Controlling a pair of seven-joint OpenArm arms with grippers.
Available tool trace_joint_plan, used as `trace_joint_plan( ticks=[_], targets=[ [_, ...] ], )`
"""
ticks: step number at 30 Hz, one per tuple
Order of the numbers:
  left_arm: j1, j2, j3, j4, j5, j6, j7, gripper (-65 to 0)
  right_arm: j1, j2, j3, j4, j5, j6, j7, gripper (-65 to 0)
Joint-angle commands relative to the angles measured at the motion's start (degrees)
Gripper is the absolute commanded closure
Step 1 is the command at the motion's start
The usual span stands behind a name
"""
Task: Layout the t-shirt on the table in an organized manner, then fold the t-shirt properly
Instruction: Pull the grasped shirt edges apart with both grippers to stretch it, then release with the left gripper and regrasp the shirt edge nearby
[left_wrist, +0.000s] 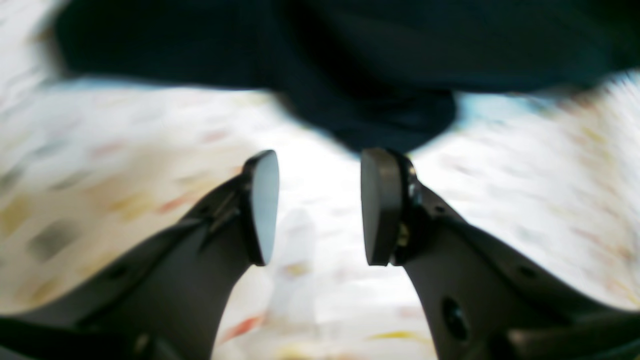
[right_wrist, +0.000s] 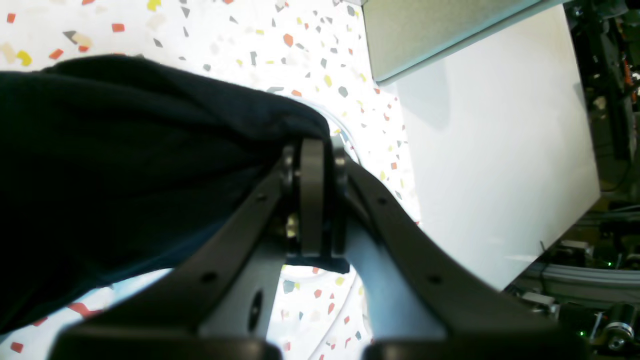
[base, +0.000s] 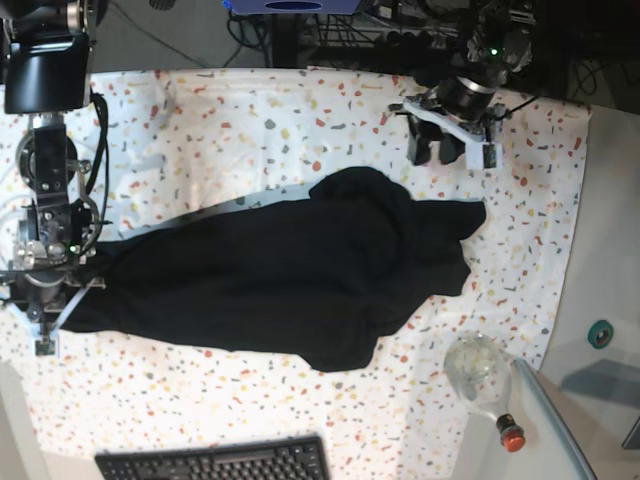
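Layout step, judged not yet finished. The t-shirt (base: 290, 280) lay bunched on the bench (base: 250, 110), a dark elongated heap with folds and a raised hump near its middle.

Right claw (right_wrist: 312, 200): jaws pressed together on a corner of the t-shirt (right_wrist: 125, 165), fabric draped over the fingers. In the base view the right claw (base: 45, 300) sat at the picture's left end of the garment.

Left claw (left_wrist: 320, 205): jaws parted, nothing between them, hovering above the bench (left_wrist: 525, 190) just short of the t-shirt's (left_wrist: 350, 65) edge. The wrist view was blurred. In the base view the left claw (base: 450, 145) stood apart from the cloth, beyond its upper right end.

To do the step well (judgement): the free claw should take the nearest loose edge at the right end, low and near a hem or corner rather than mid-fold, then both arms should draw apart evenly so the hump flattens without dragging the cloth off the bench.

Orientation: long axis ran roughly left to right across the base view, slightly tilted, the right end higher. Neck and hem ends could not be told apart; no label was visible.
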Motion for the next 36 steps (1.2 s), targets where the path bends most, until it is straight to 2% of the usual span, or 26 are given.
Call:
trace_joint_plan(
  ticks=[1,5,8,10,21,22,23,24,34,36],
  targets=[
    [0.02,0.47,-1.93,-0.07,-0.33,-0.34,-2.02,-25.7,1.17,0.73,0.31,0.85,-0.99,-0.53,1.17,0.0],
    [-0.42,2.85,-9.76,-3.41,-4.82,-1.22,-1.93,-25.8,1.26,0.73,0.31,0.76,-0.99,-0.53,1.17,0.0],
    [-2.0,2.94,-13.54,-5.43,-9.74,-6.67,-1.93,-25.8,1.34,0.82,0.31,0.76,-0.99,-0.53,1.17,0.0],
    [-3.32,2.94,-15.03,-7.45,-10.88,-8.86,-1.84,-25.8,1.34,0.82,0.31,0.76,-0.99,-0.53,1.17,0.0],
    [-8.07,2.94,-15.82,-11.23,-10.79,-9.3,-2.02,-24.4,0.9,0.82,0.31,0.67,-0.99,-0.53,1.17,0.0],
    [-8.07,2.94,-16.09,-11.23,-10.79,-9.3,-2.11,-20.1,0.46,0.82,0.31,0.67,-0.99,-0.53,1.17,0.0],
    [-8.07,2.94,-16.17,-11.32,-10.79,-9.3,-2.2,-11.5,0.2,0.82,0.31,0.67,-1.07,-0.53,1.17,0.0],
    [-8.15,2.85,-16.17,-11.32,-10.79,-9.3,-2.2,0.0,0.03,0.82,0.31,0.67,-1.07,-0.53,1.17,0.0],
    [-11.58,1.7,-16.17,-15.1,-11.32,-9.04,-1.84,0.0,-0.15,0.73,0.22,0.67,-1.07,-0.53,1.17,0.0],
    [-11.58,1.79,-16.17,-15.54,-11.32,-9.04,-1.84,-7.9,-0.15,0.73,0.22,0.67,-1.07,-0.53,1.17,0.0]
  ],
)
